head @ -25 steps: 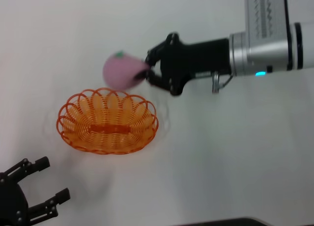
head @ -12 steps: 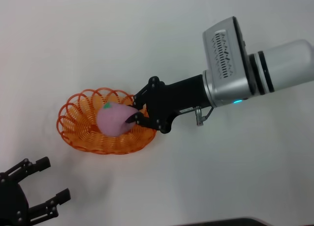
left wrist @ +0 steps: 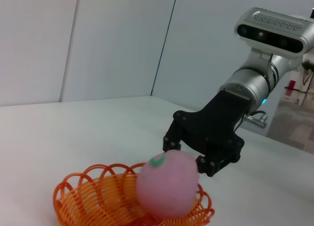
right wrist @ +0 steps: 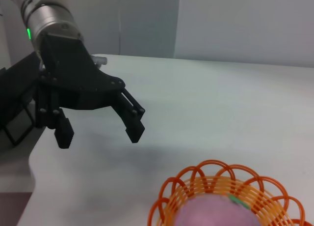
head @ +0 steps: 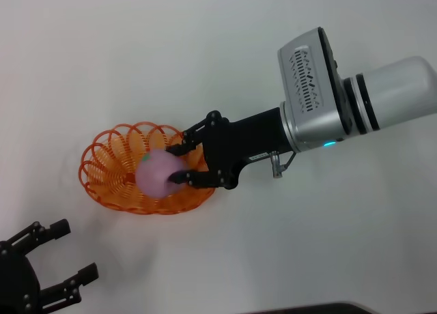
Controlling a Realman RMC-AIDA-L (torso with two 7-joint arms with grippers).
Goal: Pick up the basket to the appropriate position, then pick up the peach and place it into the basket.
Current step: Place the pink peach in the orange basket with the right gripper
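— Where's the fruit?
— The round pink peach (head: 158, 175) with its green leaf mark sits inside the oval orange looped-plastic basket (head: 109, 165), left of centre in the head view, on the plain white table (head: 205, 61).
— And the claw?
— The right gripper (head: 183, 164) reaches in over the basket's right rim, its black fingers spread on either side of the peach.
— Anything else nearby?
— Only the left gripper (head: 56, 259), spread wide, at the lower left corner, well apart from the basket.

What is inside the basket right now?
The peach sits inside the basket, with the right gripper open around it. The basket floor under the peach is hidden. The left gripper is parked nearby, open.
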